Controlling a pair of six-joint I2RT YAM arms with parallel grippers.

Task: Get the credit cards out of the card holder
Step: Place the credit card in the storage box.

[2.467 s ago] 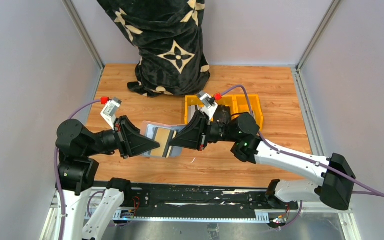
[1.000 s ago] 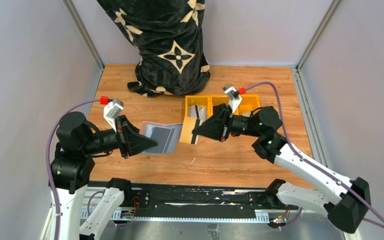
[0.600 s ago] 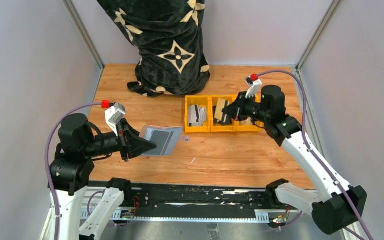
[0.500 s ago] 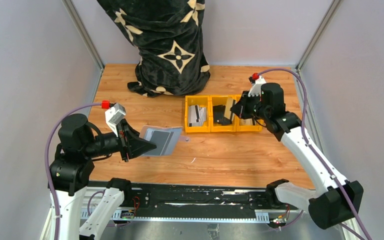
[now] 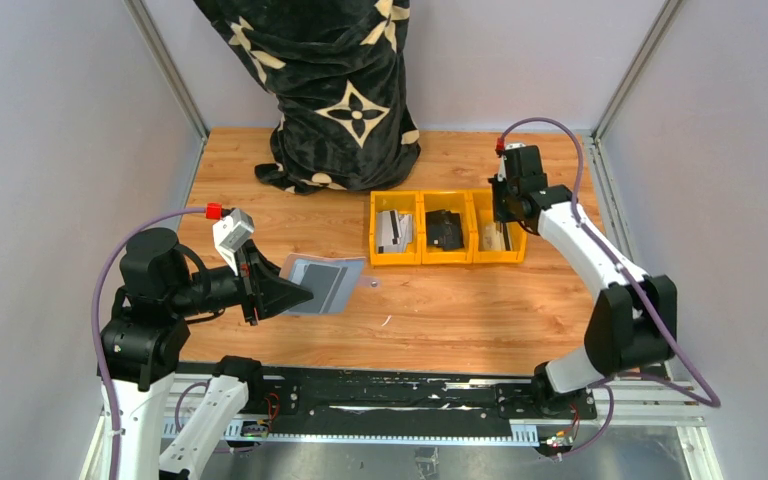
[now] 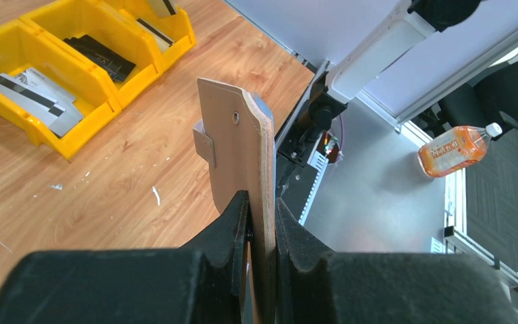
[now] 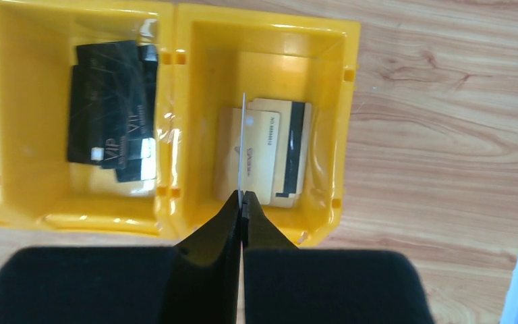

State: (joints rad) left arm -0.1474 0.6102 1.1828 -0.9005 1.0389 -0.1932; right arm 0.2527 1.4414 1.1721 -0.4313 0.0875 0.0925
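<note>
My left gripper is shut on the brown card holder, which hangs above the table left of centre with its greyish inner face up. In the left wrist view the card holder stands edge-on between the fingers of the left gripper. My right gripper is shut on a thin credit card seen edge-on. It hangs over the right compartment of the yellow bin, where gold-tan cards lie. From above, the right gripper points down at that compartment.
The yellow bin sits at mid table. Black cards lie in its middle compartment and grey ones in the left. A black patterned cloth stands at the back. An orange bottle lies off the table.
The right arm swung away from the card holder with a gold-tan card and now hangs over the bin's right compartment. The left arm kept the holder almost still.
</note>
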